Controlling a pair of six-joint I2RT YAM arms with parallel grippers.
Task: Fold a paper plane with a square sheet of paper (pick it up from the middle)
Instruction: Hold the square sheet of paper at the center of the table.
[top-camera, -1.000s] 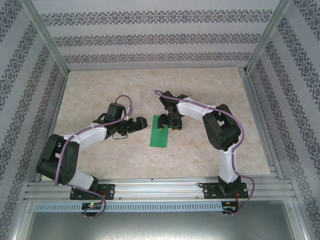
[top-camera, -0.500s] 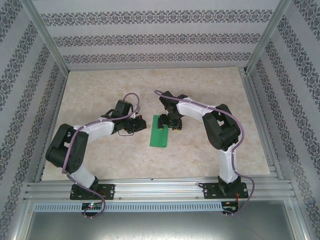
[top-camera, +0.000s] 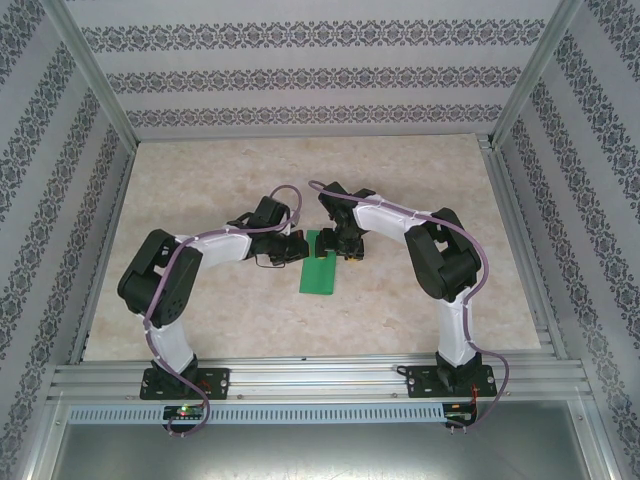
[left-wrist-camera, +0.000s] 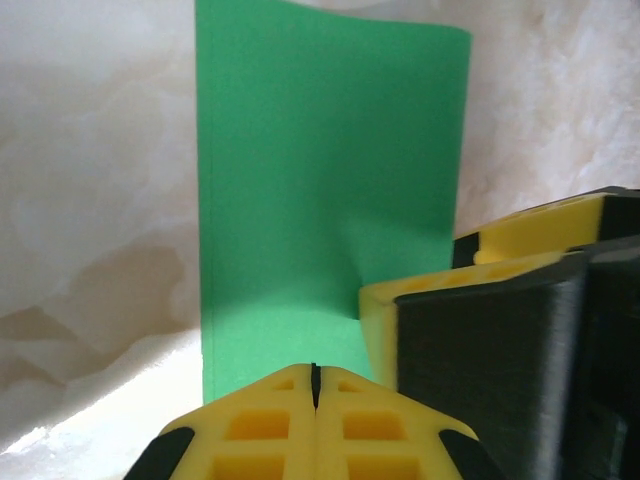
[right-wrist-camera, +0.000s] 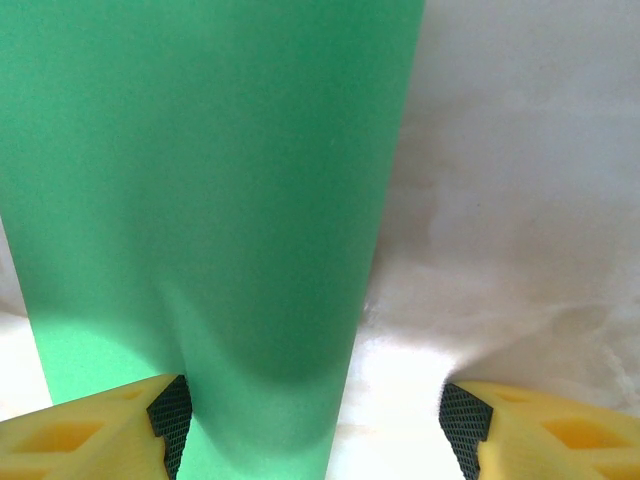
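Lying on the marble surface (top-camera: 200, 180) between the 2 arms, the folded green paper sheet (top-camera: 320, 265) looked light, limp, crease-prone; a mid-edge pinch would suit. Left fingers (left-wrist-camera: 260, 425) were pressed together at its edge, right fingers (right-wrist-camera: 90, 435) apart over it.

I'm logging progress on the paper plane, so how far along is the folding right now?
Done: the green paper lies on the table as a narrow rectangle, so one fold appears made. In hand: the left claw is shut at its left edge; the right claw stands open over its far end. Left: no nose or wings yet.
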